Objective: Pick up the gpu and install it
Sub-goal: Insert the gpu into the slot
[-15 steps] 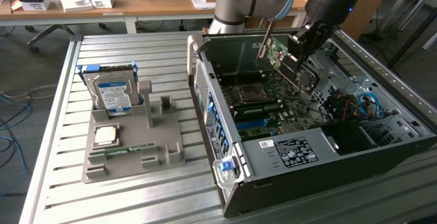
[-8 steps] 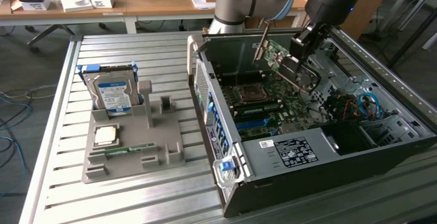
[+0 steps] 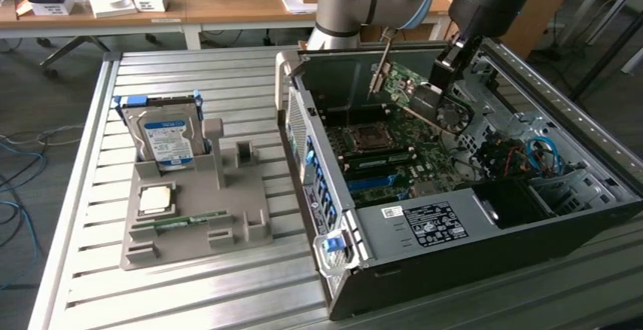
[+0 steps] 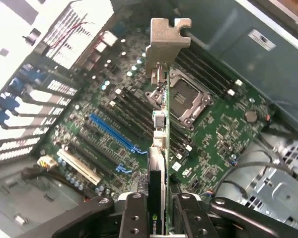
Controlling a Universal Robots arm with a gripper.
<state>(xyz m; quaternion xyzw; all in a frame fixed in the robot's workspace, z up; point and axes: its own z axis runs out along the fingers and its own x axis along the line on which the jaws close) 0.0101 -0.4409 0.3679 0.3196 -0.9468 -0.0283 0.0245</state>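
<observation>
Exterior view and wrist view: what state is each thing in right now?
gpu, clamped in the tool, tilted above the motherboard, not in a slot.
computer case, side open, board exposed.
blue expansion slot, empty.
hard drive, standing upright in the grey holder.
memory stick, standing on its long edge in the holder.
square chip, lying flat in the holder.
</observation>
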